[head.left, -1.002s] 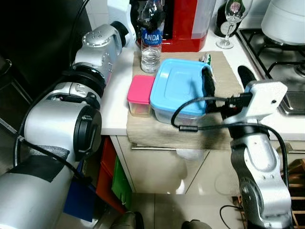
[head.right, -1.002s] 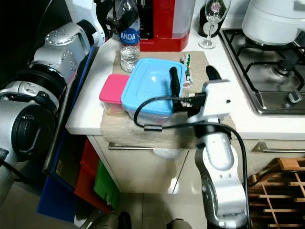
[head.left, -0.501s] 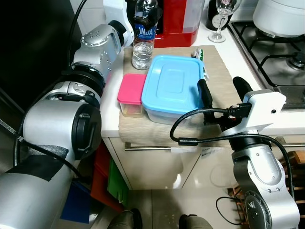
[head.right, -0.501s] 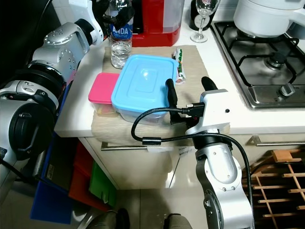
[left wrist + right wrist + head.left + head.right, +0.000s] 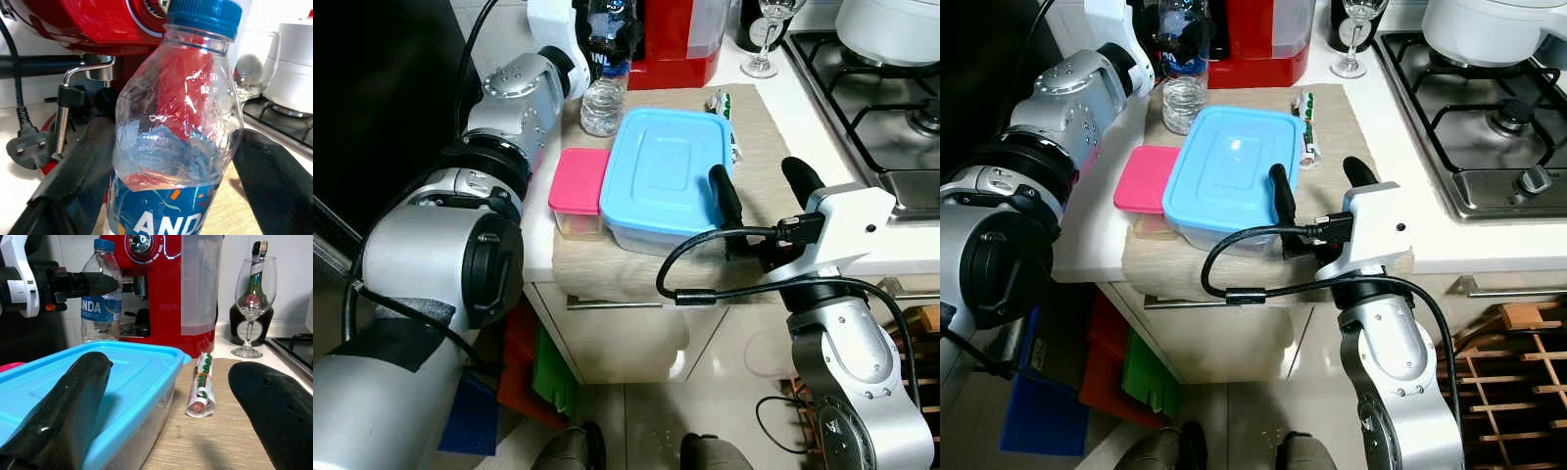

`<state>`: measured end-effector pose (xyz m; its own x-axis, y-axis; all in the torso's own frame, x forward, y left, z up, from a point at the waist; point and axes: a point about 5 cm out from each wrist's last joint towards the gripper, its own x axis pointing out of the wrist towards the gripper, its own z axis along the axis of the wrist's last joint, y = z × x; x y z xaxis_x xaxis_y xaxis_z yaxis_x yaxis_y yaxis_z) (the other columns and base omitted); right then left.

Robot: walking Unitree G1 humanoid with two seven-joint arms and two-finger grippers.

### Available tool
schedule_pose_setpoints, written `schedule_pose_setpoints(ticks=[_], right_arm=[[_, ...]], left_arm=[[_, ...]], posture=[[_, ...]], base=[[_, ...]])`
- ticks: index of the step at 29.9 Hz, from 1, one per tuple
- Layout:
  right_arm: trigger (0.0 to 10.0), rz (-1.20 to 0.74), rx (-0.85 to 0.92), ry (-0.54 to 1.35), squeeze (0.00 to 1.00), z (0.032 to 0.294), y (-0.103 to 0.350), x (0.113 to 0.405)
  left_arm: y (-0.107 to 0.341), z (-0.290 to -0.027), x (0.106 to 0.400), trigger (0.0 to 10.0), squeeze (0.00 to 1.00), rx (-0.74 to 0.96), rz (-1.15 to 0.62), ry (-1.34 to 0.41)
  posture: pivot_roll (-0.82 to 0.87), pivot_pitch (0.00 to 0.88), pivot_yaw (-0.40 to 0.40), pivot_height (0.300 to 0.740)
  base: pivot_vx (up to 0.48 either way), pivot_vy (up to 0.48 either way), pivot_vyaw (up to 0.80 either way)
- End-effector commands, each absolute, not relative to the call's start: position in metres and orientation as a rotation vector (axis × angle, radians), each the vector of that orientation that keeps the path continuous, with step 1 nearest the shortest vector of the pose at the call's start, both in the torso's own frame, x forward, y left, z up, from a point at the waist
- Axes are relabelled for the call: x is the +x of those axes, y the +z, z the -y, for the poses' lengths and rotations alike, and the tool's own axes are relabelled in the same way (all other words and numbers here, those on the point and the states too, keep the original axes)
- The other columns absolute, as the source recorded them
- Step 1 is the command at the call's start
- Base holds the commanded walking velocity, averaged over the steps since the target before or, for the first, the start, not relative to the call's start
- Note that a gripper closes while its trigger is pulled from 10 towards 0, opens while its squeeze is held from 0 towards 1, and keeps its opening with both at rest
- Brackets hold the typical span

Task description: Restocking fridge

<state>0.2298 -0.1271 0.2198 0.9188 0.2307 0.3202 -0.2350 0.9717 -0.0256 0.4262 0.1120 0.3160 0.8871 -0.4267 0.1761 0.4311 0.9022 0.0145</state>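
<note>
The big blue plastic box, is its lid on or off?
On. The light blue lid sits flat over the rectangular box, covering its top.
</note>
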Motion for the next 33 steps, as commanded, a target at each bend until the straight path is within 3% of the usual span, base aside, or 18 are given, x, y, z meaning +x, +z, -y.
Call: schedule_pose_setpoints(ticks=[1, 10, 22, 33], right_arm=[[10.0, 0.318, 0.015, 0.251, 0.00, 0.126, 0.220, 0.228], [10.0, 0.316, 0.011, 0.257, 0.00, 0.127, 0.219, 0.231], [10.0, 0.309, 0.005, 0.264, 0.00, 0.127, 0.217, 0.236], [10.0, 0.299, 0.014, 0.246, 0.00, 0.131, 0.210, 0.252]], left_arm=[[0.310, -0.116, 0.427, 0.0, 0.00, -0.005, 0.154, -0.435], [0.299, -0.116, 0.427, 0.0, 0.00, 0.121, 0.113, -0.417], [0.296, -0.123, 0.427, 0.0, 0.00, 0.006, 0.120, -0.415], [0.320, -0.132, 0.424, 0.0, 0.00, -0.027, 0.261, -0.448]], posture=[[-0.27, 0.166, 0.081, 0.740], [-0.26, 0.156, 0.076, 0.740], [-0.25, 0.133, 0.062, 0.740], [-0.20, 0.066, 0.038, 0.740]], base=[[0.000, 0.000, 0.00], [0.000, 0.000, 0.00], [0.000, 0.000, 0.00], [0.000, 0.000, 0.00]])
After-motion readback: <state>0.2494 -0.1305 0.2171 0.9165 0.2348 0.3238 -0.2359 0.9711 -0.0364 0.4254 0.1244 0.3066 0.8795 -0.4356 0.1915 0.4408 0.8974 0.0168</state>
